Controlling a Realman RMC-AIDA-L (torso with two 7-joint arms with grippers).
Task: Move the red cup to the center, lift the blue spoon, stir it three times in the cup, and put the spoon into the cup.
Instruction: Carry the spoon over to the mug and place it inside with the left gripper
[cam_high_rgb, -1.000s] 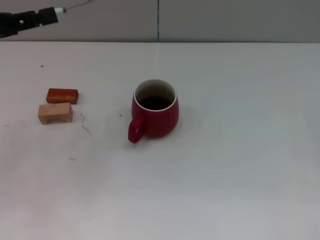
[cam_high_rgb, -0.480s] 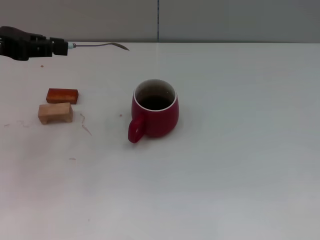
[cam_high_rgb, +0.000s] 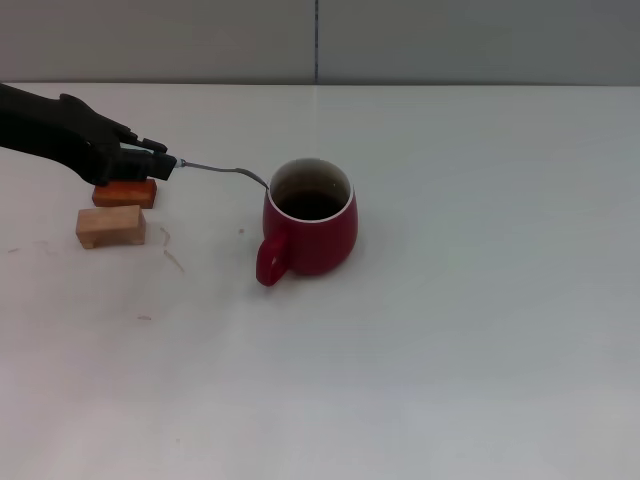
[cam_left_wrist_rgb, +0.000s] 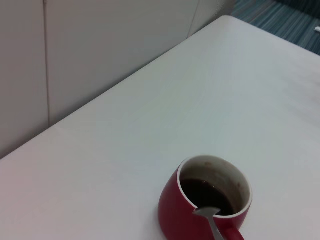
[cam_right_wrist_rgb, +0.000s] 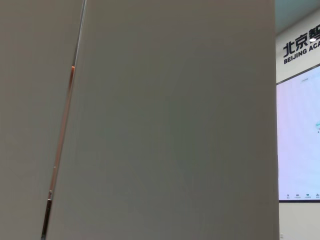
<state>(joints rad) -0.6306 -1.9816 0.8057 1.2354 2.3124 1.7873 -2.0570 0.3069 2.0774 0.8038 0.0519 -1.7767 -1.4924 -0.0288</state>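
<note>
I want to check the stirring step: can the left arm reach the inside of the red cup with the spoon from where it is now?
Probably yes. The left gripper holds the blue spoon, whose bowl is already at the rim of the red cup, and nothing stands between them. The wooden blocks lie under the arm, not in the way.

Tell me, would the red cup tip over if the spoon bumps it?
Probably not. The red cup looks squat and wide-bottomed, so likely steady. The spoon in the left pincer looks thin and light. It might slide slightly on the smooth table.
</note>
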